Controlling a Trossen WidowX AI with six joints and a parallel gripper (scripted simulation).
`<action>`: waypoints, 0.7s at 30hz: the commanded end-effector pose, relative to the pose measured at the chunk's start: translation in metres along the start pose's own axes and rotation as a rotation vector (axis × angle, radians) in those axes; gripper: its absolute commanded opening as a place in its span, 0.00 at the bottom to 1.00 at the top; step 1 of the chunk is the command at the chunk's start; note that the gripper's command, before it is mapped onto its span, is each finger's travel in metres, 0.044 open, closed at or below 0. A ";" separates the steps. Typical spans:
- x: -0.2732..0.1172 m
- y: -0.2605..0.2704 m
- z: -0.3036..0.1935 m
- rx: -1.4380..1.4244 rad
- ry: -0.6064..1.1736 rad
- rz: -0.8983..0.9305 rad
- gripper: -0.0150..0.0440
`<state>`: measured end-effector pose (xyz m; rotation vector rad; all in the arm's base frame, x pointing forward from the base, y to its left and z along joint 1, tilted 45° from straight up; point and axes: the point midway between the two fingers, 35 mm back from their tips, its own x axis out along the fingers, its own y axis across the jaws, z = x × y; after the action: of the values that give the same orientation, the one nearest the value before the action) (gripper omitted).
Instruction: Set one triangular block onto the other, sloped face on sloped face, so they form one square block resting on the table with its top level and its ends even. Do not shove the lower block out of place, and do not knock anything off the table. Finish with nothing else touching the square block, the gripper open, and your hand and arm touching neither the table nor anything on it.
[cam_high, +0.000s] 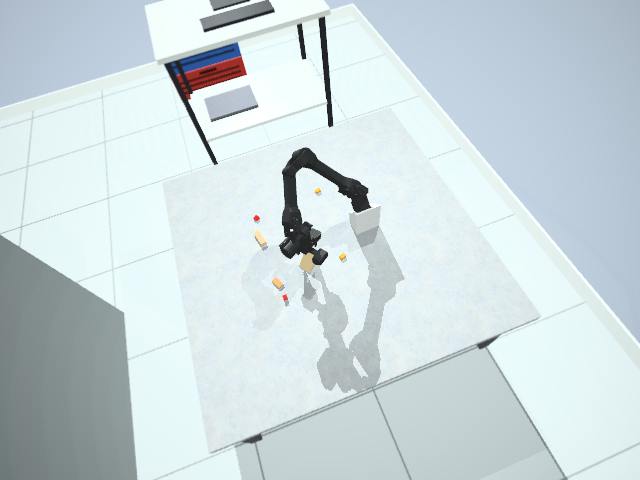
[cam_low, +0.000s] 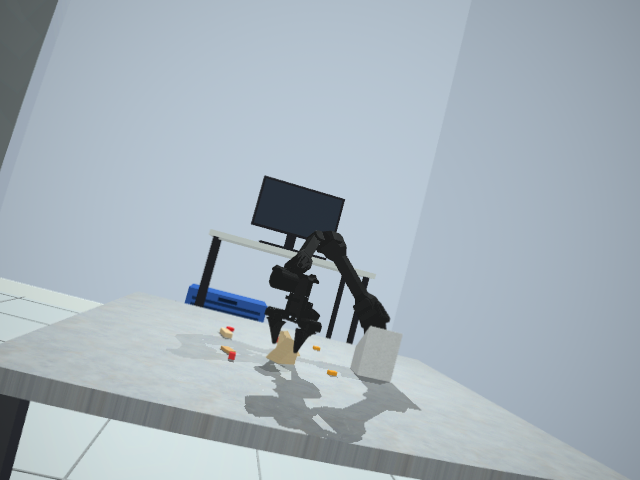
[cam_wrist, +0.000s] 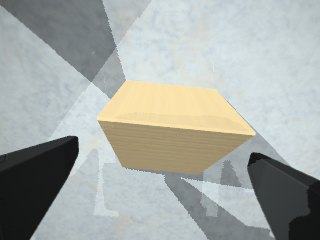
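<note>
A large tan triangular block (cam_high: 307, 263) (cam_low: 282, 356) (cam_wrist: 160, 150) rests on the table, its long upper edge running across the wrist view between a lit face and a darker face. My gripper (cam_low: 285, 347) (cam_wrist: 164, 152) is open and empty, pointing down over this block. In the wrist view one fingertip is off each end of it with a gap. In the exterior view the fingertips are around the height of its upper part. A smaller pale block (cam_high: 260, 239) (cam_low: 226, 333) lies apart; I cannot tell whether it is triangular. No second large triangular block can be made out.
An orange block (cam_high: 278, 283) and a red cube (cam_high: 284, 297) lie near the tan block. Another red cube (cam_high: 256, 218) is beyond the pale block. Small yellow-orange pieces (cam_high: 342, 256) (cam_high: 317, 191) lie toward the arm's pale base box (cam_high: 365, 219) (cam_low: 377, 356).
</note>
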<state>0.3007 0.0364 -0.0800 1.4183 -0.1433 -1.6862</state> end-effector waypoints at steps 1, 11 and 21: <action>0.009 -0.001 0.003 -0.005 -0.016 0.006 1.00; 0.026 -0.001 0.005 0.006 -0.035 0.011 1.00; 0.031 -0.002 0.006 0.010 -0.042 0.013 0.78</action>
<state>0.2978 0.0151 -0.1003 1.3984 -0.1851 -1.7086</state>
